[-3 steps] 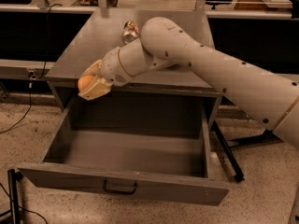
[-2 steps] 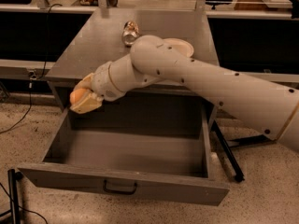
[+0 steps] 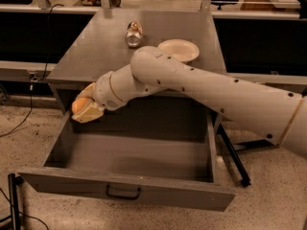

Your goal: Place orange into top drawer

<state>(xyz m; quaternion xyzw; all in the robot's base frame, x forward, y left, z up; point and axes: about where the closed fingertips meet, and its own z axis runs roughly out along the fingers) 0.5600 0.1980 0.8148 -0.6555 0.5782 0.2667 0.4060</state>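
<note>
The top drawer [image 3: 129, 195] is pulled wide open at the front of the grey cabinet, with a dark handle on its front panel and nothing inside. My gripper [image 3: 84, 107] is shut on the orange [image 3: 80, 104] and holds it above the drawer's back left corner, close to the left wall. The orange shows between the pale fingers [image 3: 89, 114]. My white arm reaches in from the right, across the cabinet's front edge.
On the cabinet top [image 3: 86, 47] stand a shiny silvery can [image 3: 134, 33] and a white bowl [image 3: 178, 50]. A dark leg [image 3: 233, 157] slants to the floor at the drawer's right. Cables run on the floor at left.
My gripper has moved the orange to the left and lower, towards the drawer's back left corner.
</note>
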